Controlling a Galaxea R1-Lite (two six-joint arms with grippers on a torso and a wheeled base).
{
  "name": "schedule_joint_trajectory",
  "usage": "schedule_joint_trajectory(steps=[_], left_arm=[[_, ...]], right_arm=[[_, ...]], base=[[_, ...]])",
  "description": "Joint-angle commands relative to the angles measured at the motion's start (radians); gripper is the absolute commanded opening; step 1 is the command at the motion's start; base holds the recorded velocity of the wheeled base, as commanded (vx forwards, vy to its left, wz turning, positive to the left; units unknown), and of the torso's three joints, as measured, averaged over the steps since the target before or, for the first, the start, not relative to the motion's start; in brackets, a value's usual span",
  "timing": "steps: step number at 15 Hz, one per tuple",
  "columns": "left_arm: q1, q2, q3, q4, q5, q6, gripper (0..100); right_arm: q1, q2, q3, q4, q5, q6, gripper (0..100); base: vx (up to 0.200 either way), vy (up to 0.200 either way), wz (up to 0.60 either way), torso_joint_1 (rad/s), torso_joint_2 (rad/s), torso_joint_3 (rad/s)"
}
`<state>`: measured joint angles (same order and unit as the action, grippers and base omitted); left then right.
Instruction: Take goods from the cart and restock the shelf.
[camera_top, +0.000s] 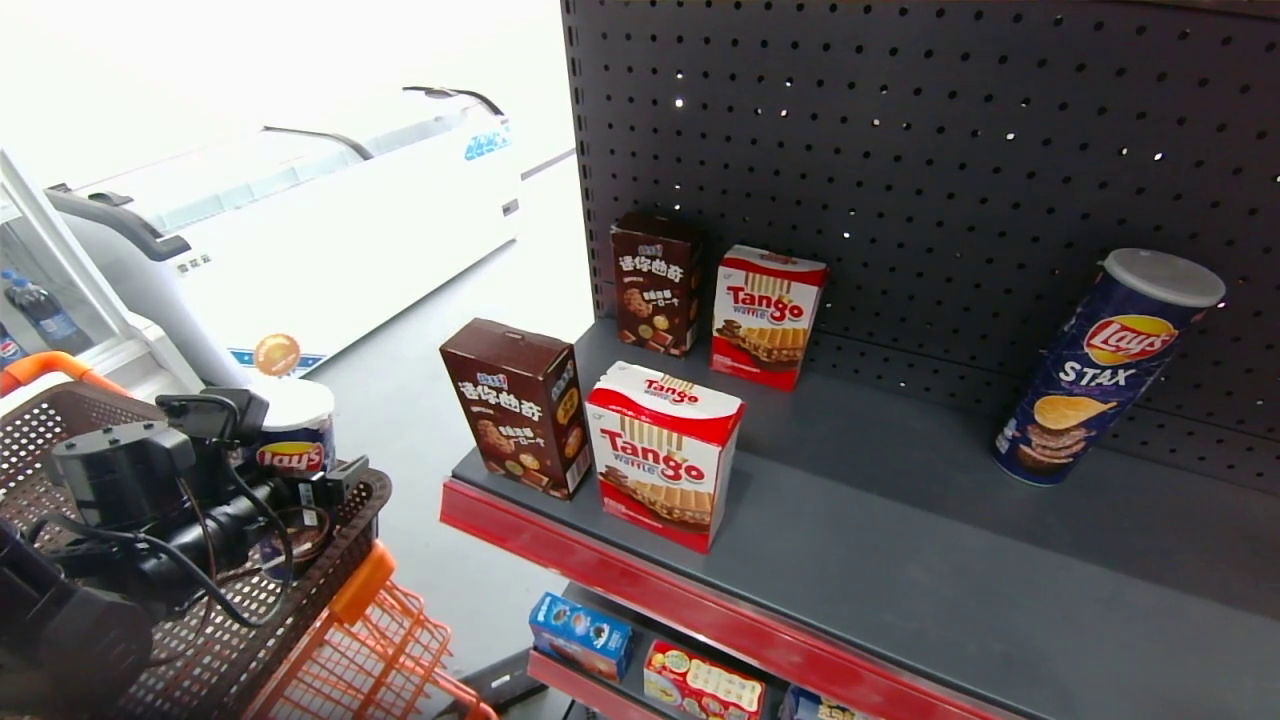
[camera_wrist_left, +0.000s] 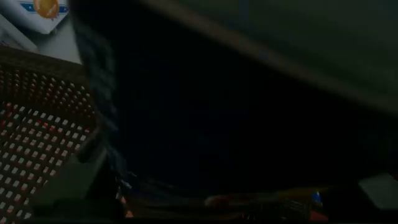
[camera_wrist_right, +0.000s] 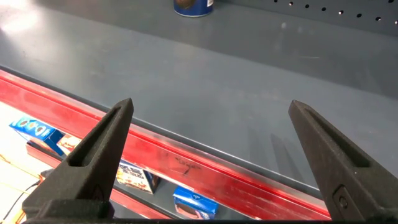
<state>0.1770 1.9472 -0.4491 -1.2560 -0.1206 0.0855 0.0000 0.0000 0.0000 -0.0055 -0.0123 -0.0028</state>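
- You have a round red-and-yellow logo with a line of white capitals beneath it on the tall blue can (camera_top: 1100, 370) on the shelf (camera_top: 900, 540).
- The front red-and-white box (camera_top: 662, 455) and rear red-and-white box (camera_top: 765, 317) each carry a big red wordmark.
- The front brown box (camera_top: 517, 405) and rear brown box (camera_top: 655, 283) carry white characters.
- The second can (camera_top: 292, 435), in the cart (camera_top: 300, 590), shows the same round logo.
- The white freezer (camera_top: 330, 250) bears a small blue mark.

A white chest freezer (camera_top: 330, 230) stands at ten o'clock on pale grey floor (camera_top: 430, 420) — washed in bright light.
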Motion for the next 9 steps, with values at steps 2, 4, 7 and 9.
schedule_joint_trajectory(steps=[2, 4, 7, 9], left_arm=[[0.002, -0.008, 0.000, 0.004, 0.004, 0.010, 0], [0.007, -0.054, 0.010, 0.004, 0.004, 0.030, 0], [0.009, -0.159, 0.033, 0.010, 0.003, 0.080, 0], [0.002, -0.223, 0.044, 0.012, 0.003, 0.091, 0]], right_arm=[[0.000, 0.000, 0.000, -0.001, 0.000, 0.000, 100], [0.000, 0.000, 0.000, -0.001, 0.000, 0.000, 100], [0.000, 0.000, 0.000, -0.001, 0.000, 0.000, 100], [0.000, 0.000, 0.000, -0.001, 0.000, 0.000, 100]], base=[[0.000, 0.000, 0.00, 0.000, 0.00, 0.000], [0.000, 0.000, 0.00, 0.000, 0.00, 0.000], [0.000, 0.000, 0.00, 0.000, 0.00, 0.000], [0.000, 0.000, 0.00, 0.000, 0.00, 0.000]])
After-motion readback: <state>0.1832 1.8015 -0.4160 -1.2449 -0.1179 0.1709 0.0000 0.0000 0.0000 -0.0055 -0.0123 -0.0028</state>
